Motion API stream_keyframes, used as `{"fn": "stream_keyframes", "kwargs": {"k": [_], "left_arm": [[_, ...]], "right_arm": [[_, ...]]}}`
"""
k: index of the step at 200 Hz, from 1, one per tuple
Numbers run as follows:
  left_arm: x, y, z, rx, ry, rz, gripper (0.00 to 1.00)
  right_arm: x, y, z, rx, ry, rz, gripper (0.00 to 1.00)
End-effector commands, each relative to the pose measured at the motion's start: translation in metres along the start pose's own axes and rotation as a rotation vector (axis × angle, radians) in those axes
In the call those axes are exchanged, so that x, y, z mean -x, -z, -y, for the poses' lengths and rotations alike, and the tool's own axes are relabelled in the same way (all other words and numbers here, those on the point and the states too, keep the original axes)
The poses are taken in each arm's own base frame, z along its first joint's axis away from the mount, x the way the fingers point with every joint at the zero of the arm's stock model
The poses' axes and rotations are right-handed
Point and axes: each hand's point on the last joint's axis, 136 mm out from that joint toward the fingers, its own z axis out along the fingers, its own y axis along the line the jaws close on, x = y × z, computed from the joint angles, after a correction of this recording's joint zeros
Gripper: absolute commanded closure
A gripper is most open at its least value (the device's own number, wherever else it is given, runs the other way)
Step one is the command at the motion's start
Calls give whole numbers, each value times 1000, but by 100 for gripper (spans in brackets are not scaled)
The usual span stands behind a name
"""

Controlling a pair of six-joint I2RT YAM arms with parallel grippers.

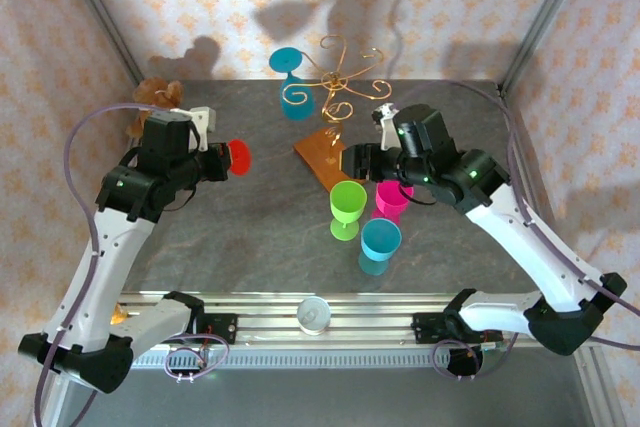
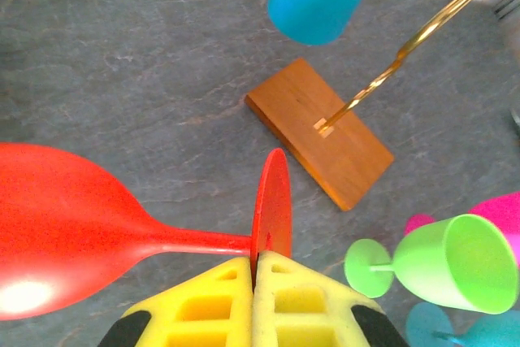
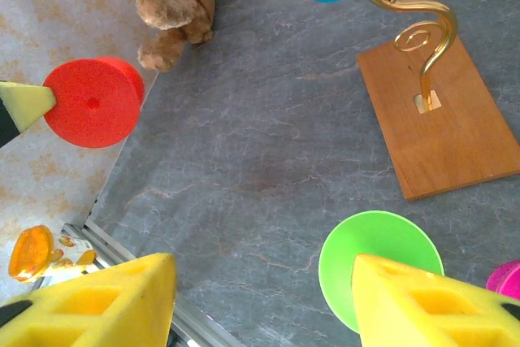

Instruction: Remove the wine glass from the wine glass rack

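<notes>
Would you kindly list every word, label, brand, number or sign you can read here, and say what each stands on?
No text can be read in any view.
The red wine glass in the left gripper, the wine glass rack and its wooden base: no markings visible.
Orange and white item, lower left of the right wrist view: too blurred to read.
</notes>
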Motion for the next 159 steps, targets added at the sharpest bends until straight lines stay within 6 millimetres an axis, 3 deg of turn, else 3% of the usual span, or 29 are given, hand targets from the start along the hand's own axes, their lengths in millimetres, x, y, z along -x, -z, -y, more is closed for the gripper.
{"fn": "stream_keyframes", "kwargs": {"k": [1,117,159], "left_arm": [[-4,-5,-12,84,-107,-20,100],[-19,-41,-32,251,-350,-74,100],[-21,-45,-27,307,-460,-58,100]], "right_arm": [[11,16,-1,1,-5,89,41],[5,18,9,-22,-16,116,41],[5,14,12,-36,-25,111,41]]}}
